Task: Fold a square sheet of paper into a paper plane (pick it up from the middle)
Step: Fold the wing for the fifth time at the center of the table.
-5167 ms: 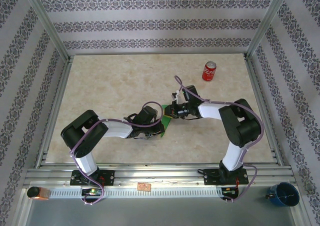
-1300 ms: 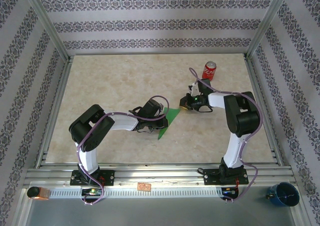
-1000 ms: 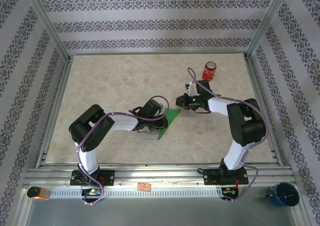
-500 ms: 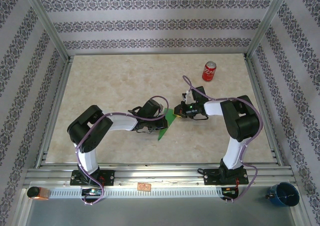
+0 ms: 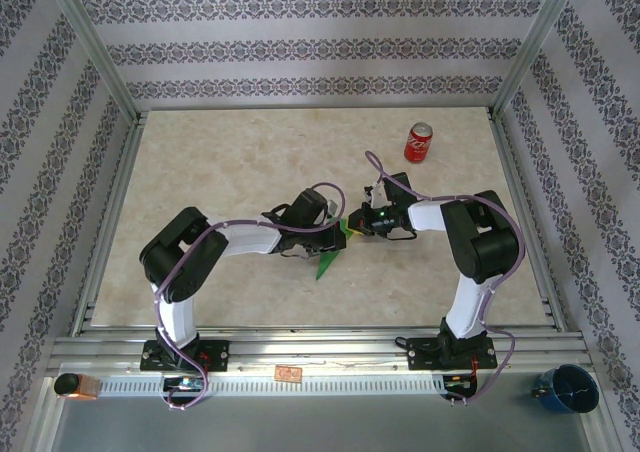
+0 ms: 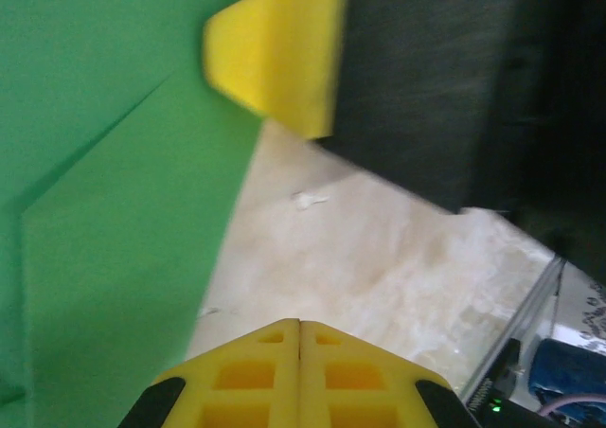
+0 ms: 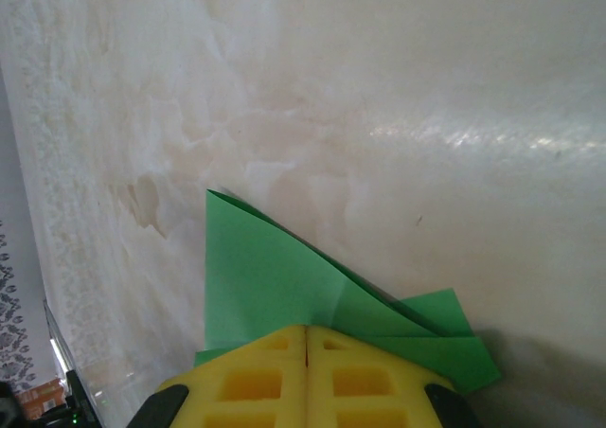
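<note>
The square sheet of paper point(image 5: 327, 260) is bright green and folded into a pointed, layered shape near the table's middle. My right gripper point(image 5: 350, 224) is shut on its far edge; in the right wrist view the paper point(image 7: 265, 276) rises from the table into the closed seam of the right gripper point(image 7: 306, 329). My left gripper point(image 5: 335, 228) is shut with nothing in it, just left of the right one. In the left wrist view the left gripper point(image 6: 300, 324) hovers over bare table beside the paper point(image 6: 104, 210), with the right gripper's yellow finger point(image 6: 279, 54) close ahead.
A red soda can point(image 5: 418, 143) stands at the back right of the table. Metal frame posts and patterned walls border the table. A blue cup point(image 5: 567, 389) sits off the table at the near right corner.
The right gripper moved slightly right and down to the paper's far edge and shut on it. The left gripper shifted slightly up and right, staying shut. The paper's far end has come down.
</note>
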`<move>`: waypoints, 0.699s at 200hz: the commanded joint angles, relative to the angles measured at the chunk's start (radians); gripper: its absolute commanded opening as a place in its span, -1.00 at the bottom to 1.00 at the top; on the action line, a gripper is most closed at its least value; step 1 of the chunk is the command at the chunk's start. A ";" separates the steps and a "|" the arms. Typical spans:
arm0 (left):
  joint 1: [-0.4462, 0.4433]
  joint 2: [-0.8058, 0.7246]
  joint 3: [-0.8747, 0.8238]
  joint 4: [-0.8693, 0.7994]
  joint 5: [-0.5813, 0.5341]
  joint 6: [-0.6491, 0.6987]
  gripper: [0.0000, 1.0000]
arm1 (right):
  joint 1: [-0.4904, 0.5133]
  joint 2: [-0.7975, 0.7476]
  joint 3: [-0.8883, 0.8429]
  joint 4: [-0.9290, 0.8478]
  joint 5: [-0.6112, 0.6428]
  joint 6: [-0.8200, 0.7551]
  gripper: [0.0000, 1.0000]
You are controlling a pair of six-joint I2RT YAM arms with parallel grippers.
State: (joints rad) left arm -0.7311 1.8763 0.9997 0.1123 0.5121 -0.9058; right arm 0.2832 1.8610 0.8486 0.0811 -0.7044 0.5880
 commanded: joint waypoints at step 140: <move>-0.042 -0.210 -0.391 0.057 0.025 -0.085 -0.89 | -0.028 0.076 0.014 -0.129 0.128 -0.099 -0.95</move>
State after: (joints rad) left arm -0.7536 1.6993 0.6708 0.2241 0.5163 -0.9653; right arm 0.2806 1.8740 0.8799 0.0231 -0.7139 0.5274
